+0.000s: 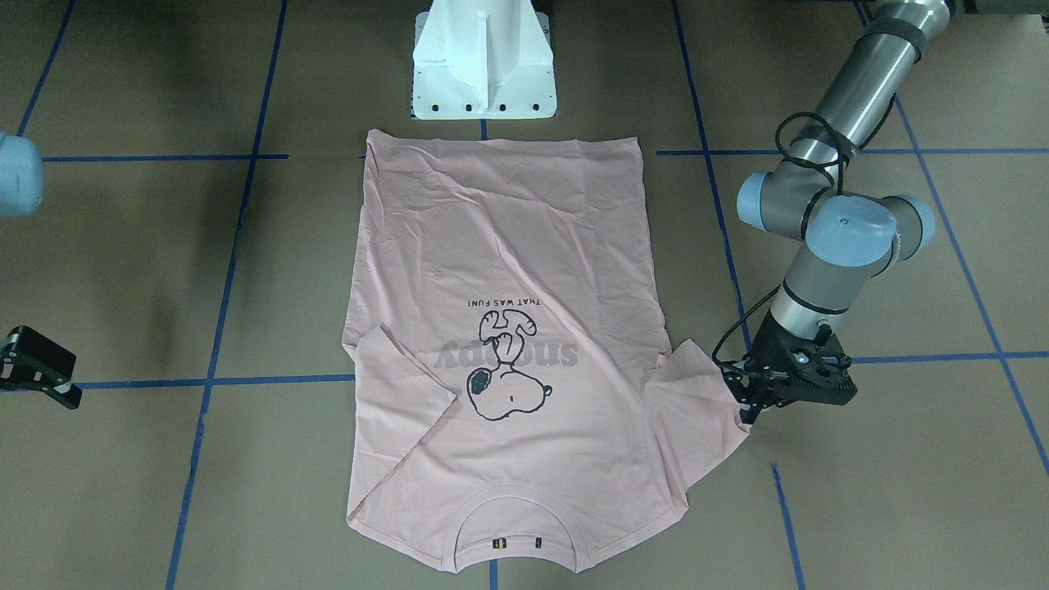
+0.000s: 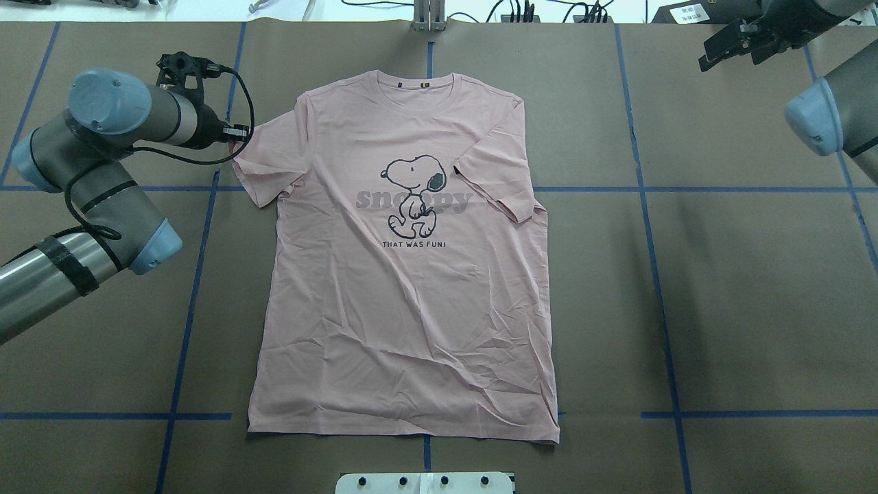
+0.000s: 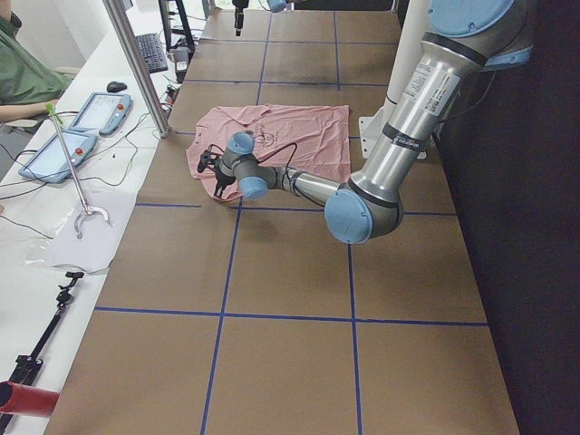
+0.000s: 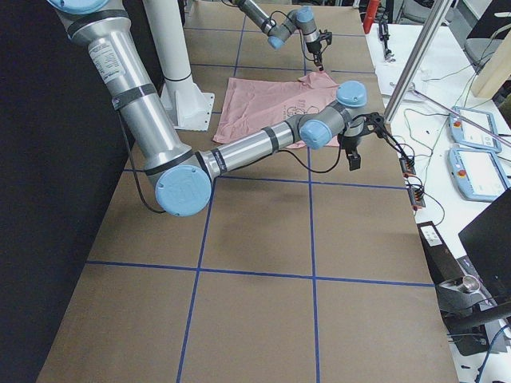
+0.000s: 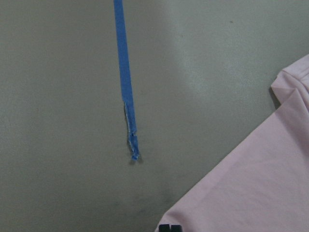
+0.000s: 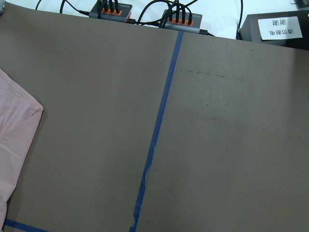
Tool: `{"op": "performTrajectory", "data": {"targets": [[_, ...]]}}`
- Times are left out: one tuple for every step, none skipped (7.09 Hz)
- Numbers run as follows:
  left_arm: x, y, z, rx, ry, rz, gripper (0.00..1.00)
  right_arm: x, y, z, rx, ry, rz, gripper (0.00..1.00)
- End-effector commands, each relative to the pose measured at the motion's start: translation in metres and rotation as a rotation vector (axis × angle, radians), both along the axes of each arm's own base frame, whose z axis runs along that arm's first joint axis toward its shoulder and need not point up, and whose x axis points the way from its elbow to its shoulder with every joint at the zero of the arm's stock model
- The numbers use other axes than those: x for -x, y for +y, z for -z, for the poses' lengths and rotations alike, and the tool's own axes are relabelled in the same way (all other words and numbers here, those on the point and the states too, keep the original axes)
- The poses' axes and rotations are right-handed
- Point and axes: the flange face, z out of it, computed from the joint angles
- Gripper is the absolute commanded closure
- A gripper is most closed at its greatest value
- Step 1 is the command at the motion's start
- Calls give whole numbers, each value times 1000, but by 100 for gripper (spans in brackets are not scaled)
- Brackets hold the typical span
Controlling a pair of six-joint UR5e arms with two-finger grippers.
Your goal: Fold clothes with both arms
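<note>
One light, limp shirt (image 2: 405, 288) lay flat, print up, on the table (image 2: 720, 274), best gripped at corners; left gripper (image 1: 747, 408) seemingly pinched its sleeve (image 2: 257, 168), right gripper (image 2: 713, 51) well apart, spread untellable.

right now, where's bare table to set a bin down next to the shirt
Widest bare patch: the table between the T-shirt and the right arm. Also open: left of the shirt's hem end, toward the robot from the left arm. Crowded: the left sleeve, where that arm's jaws sit at its edge.
</note>
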Motion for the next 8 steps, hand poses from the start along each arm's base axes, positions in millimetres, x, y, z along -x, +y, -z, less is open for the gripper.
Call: {"op": "performTrajectory", "data": {"targets": [[-13,-12,87,93,-3,39,100,0,0,-1,3,1,-2,0],[-38,-13,125,177,39,84,100,0,1,-4,7,1,-1,0],[-69,-14,150,220,36,83,100,-1,2,-4,6,1,-1,0],[-109,-25,175,266,29,92,100,-1,2,-4,6,1,-1,0],[-139,-27,184,284,15,132,100,0,1,-3,5,0,-1,0],[-147,-23,182,286,8,133,100,-1,2,-4,7,1,-2,0],[-154,-24,183,302,1,141,100,0,2,-4,7,1,0,0],[-160,-23,184,304,-8,149,86,3,2,-3,6,0,3,0]]}}
